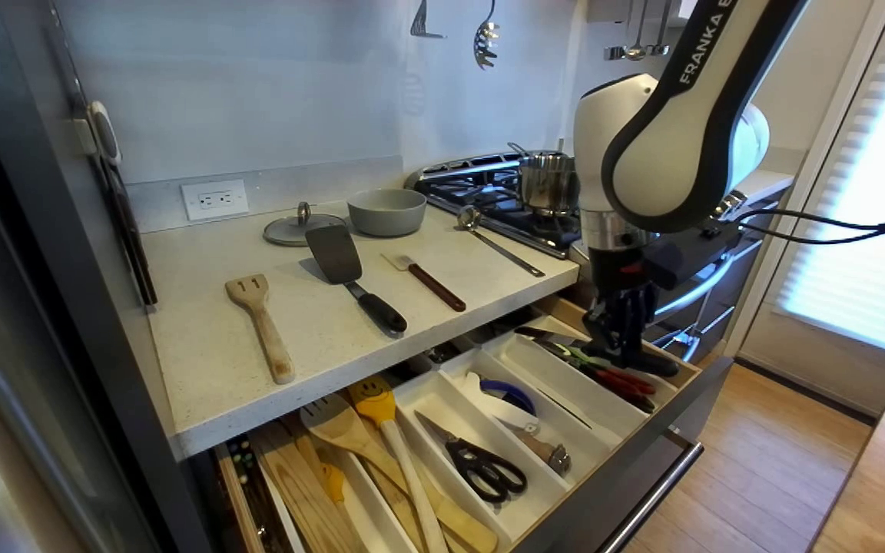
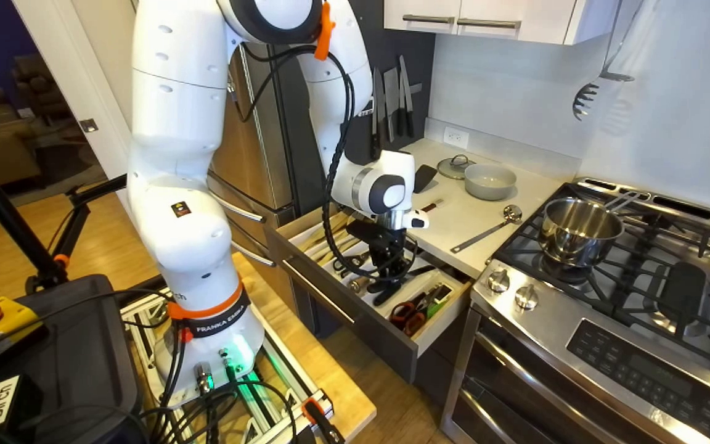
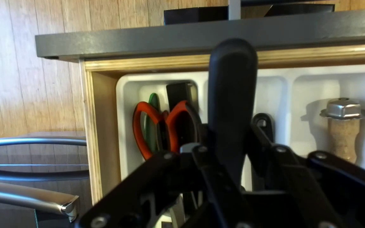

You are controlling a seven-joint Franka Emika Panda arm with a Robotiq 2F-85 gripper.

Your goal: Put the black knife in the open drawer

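Since the pincer (image 3: 228,139) clasps the black knife (image 3: 232,95) over the open drawer (image 3: 131,46), lower it level, clear of the red-handled scissors (image 3: 170,122), before releasing.

Steel pot (image 2: 580,240) on stove (image 2: 546,327), grey bowl (image 2: 490,185)

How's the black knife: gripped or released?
Gripped: wrist view shows the handle of the black knife between the fingers, above the open drawer.

White arm (image 2: 176,135), black cables (image 2: 334,161), orange base ring (image 2: 216,312)
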